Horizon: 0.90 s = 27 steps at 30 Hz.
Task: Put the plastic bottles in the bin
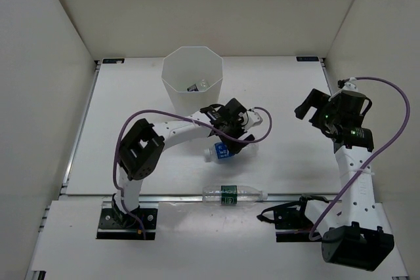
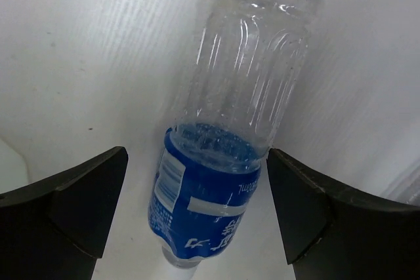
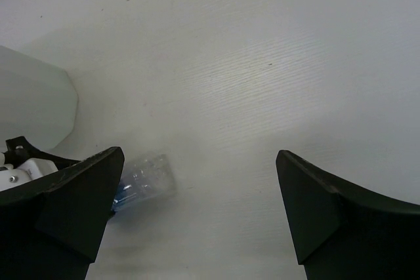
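Step in hand: picking up the blue-label bottle (image 2: 226,122) to carry it to the bin (image 1: 177,100), as I judge it.
Left tool (image 2: 195,152): fingers apart, one on each side of the bottle, with a gap showing on both sides; nothing is gripped.
Bottle to tool: the bottle lies on the desk (image 1: 131,96) directly under the left tool, between the fingers and not beside them.
Long axis: it runs away from the left wrist camera, leaning a little to the right. The labelled end is near the camera and the clear ribbed end is far. The fingers therefore stand across the bottle's width, which suits a squeeze on the labelled part.
Right tool (image 3: 200,152): fingers apart and empty, hanging over bare desk well to the right. Only the clear end of the same bottle shows at its left.
Nearer arm: the left one by far; the right is well apart from both bottles.
Other bottle: a green-label bottle (image 1: 231,193) lies on its side near the front edge of the desk, lengthwise along that edge, between the two arm bases.
Bin: it stands upright, up and to the left of the left tool, and near it. Something small lies inside, likely a bottle, too small to tell more.
Next move calls for: closing on the bottle, lifting, then a short swing toward the bin.
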Tool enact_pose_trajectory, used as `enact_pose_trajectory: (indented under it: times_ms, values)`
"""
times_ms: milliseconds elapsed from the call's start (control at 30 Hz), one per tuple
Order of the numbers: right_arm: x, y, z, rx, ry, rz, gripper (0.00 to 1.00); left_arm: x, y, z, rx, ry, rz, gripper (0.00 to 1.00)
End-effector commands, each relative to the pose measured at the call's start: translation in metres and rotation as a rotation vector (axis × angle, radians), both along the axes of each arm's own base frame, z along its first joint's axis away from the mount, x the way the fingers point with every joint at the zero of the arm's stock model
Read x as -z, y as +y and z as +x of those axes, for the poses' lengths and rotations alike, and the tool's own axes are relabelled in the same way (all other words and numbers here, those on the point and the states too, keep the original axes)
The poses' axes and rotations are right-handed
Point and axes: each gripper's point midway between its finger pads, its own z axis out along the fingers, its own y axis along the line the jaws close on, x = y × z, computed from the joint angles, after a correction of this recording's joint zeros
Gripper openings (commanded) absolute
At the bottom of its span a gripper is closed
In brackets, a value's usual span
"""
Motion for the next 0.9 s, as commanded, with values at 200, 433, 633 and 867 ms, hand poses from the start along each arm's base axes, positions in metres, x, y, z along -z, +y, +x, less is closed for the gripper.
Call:
enact_pose_trajectory:
  times_ms: [200,433,633,867]
  values:
    - [0.0,-0.006,-0.006,0.025,-0.038,0.0,0.99,0.02,-0.004,-0.021,0.06,0.065,-0.032,0.99]
    - [-0.002,-0.005,-0.006,0.032,-0.058,0.005,0.99,-0.018,-0.009,-0.006,-0.009,0.003,-0.103,0.58]
    - [-0.009,-0.01,-0.009,0.06,-0.093,-0.01,0.99,-0.159,-0.029,0.005,-0.027,-0.224,-0.348,0.55]
    - [-0.015,-0.008,-0.008,0.035,-0.116,-0.045,0.99,-0.372,0.035,0.041,-0.32,-0.483,-0.871,0.64]
